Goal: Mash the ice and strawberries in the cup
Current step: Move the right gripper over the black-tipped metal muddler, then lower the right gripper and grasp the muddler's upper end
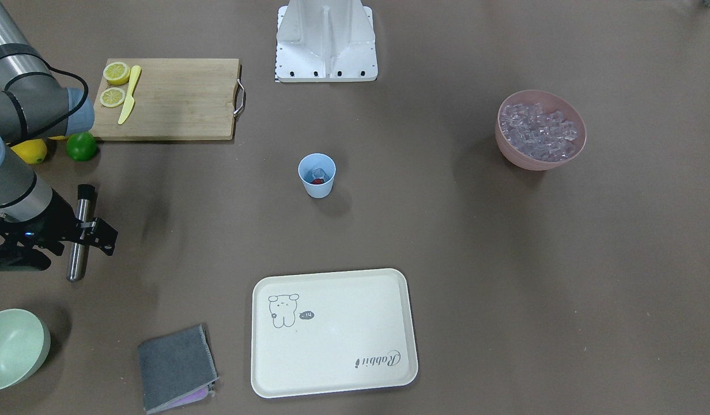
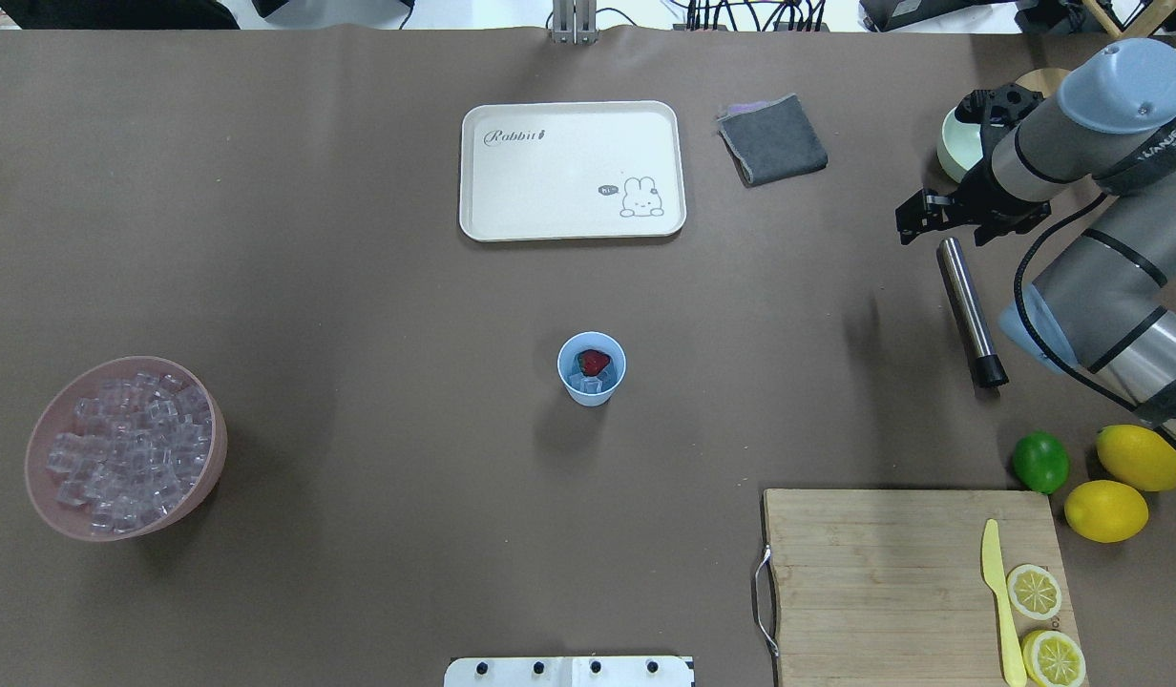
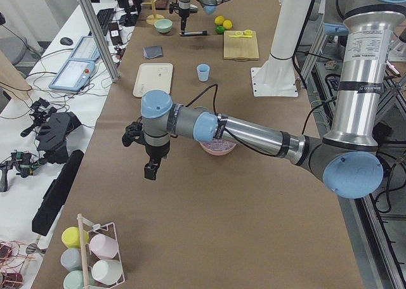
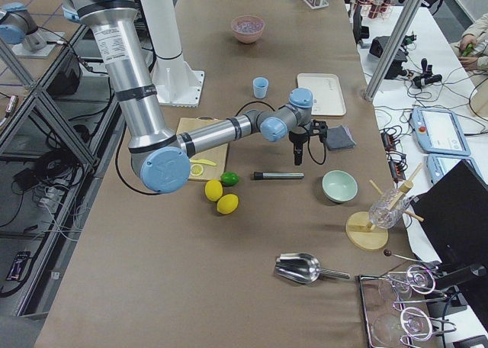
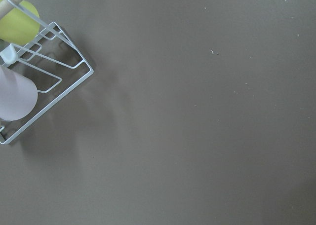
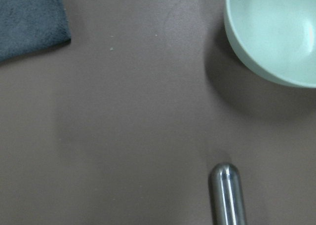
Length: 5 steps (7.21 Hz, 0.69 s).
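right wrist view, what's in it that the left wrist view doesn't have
Only the right wrist view shows the corner of a grey cloth, a pale green bowl and the rounded end of a metal rod. Only the left wrist view shows a white wire rack with a yellow cup and a pale cup. Both show the bare brown table.

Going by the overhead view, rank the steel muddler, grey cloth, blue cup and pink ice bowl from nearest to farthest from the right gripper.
Measured from the right gripper:
1. steel muddler, lying just below it at the view's right.
2. grey cloth, up and to its left.
3. blue cup, at the table's centre.
4. pink ice bowl, at the far left edge.
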Each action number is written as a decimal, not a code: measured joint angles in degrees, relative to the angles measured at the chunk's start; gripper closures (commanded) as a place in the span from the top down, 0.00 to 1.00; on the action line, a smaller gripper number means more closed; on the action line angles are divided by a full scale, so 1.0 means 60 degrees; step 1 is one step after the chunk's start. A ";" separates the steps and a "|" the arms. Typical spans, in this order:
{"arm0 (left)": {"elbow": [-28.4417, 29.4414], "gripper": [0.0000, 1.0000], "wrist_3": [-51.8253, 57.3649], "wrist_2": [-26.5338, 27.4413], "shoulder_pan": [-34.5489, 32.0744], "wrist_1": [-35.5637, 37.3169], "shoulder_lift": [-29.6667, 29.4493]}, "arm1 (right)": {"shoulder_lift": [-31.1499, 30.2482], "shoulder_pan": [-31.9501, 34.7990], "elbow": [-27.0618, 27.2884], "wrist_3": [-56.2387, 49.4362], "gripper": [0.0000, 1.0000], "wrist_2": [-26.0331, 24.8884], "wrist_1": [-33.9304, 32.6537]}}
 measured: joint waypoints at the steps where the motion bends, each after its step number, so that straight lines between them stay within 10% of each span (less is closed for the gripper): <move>1: -0.0023 0.98 0.0000 0.0014 0.0000 -0.0005 -0.0022 | -0.0015 0.0058 -0.0168 -0.0270 1.00 0.0000 0.0003; 5: -0.0079 0.98 -0.0004 0.0038 0.0017 -0.0007 -0.0118 | -0.0040 0.0063 -0.0649 -0.0608 0.99 0.0011 0.0018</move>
